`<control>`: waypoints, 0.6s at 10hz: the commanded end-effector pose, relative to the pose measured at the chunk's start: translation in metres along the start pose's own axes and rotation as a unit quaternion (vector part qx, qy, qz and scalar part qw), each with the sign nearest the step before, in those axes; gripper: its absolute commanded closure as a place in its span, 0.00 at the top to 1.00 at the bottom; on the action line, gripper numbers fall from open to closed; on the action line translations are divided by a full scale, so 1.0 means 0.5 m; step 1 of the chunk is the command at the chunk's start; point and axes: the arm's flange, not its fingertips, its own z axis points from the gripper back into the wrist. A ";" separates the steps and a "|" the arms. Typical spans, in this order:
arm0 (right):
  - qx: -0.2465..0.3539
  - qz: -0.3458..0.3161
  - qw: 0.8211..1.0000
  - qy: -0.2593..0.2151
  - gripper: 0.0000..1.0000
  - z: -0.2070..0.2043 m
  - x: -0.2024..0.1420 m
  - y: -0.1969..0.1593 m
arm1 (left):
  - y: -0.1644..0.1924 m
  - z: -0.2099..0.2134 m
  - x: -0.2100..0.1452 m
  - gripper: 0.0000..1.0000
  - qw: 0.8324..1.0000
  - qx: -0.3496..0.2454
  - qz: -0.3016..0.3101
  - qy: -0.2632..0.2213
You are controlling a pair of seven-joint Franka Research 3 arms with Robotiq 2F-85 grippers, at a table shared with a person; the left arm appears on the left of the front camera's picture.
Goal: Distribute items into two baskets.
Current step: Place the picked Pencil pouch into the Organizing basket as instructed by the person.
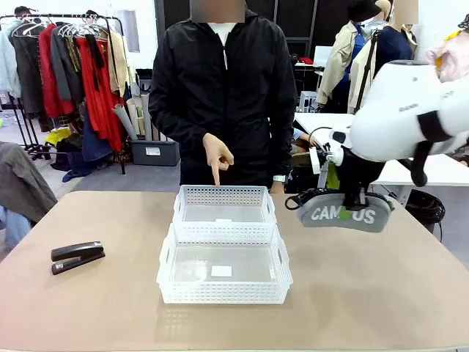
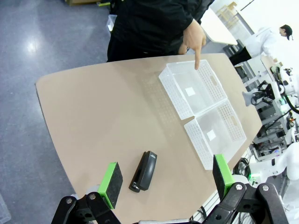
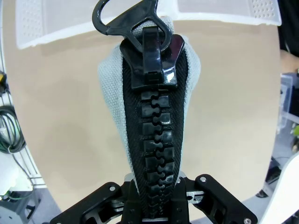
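Two white lattice baskets stand end to end mid-table, the far basket (image 1: 220, 193) (image 2: 174, 94) and the near basket (image 1: 223, 293) (image 2: 198, 142). Both look empty. The grey "CAMPUS" pouch (image 1: 343, 215) (image 3: 112, 93) hangs above the table, right of the far basket, with my right gripper (image 1: 357, 196) (image 3: 156, 198) shut on its zip edge. Its black zip and pull ring point toward a basket edge (image 3: 42, 28). The black stapler (image 1: 77, 257) (image 2: 145, 170) lies on the table at the left. High up and back from it, my left gripper (image 2: 168, 179) stands open with nothing between its green pads (image 2: 111, 178).
A person in a black jacket stands at the far side, one hand (image 1: 217, 155) (image 2: 194, 38) pointing an index finger down at the far basket. The tan table (image 1: 381, 293) is bare to the right and front. Clothes racks and other desks are behind.
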 end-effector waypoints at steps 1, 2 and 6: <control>-0.006 0.003 1.000 -0.015 0.00 -0.002 0.020 -0.054 | -0.003 0.003 -0.001 1.00 1.000 -0.001 -0.001 -0.002; -0.006 0.001 1.000 -0.018 0.00 -0.004 0.032 -0.072 | -0.003 0.003 -0.001 1.00 1.000 -0.001 -0.001 -0.002; -0.008 0.014 1.000 -0.017 0.00 0.012 0.108 -0.093 | -0.003 0.003 -0.001 1.00 1.000 -0.001 -0.001 -0.002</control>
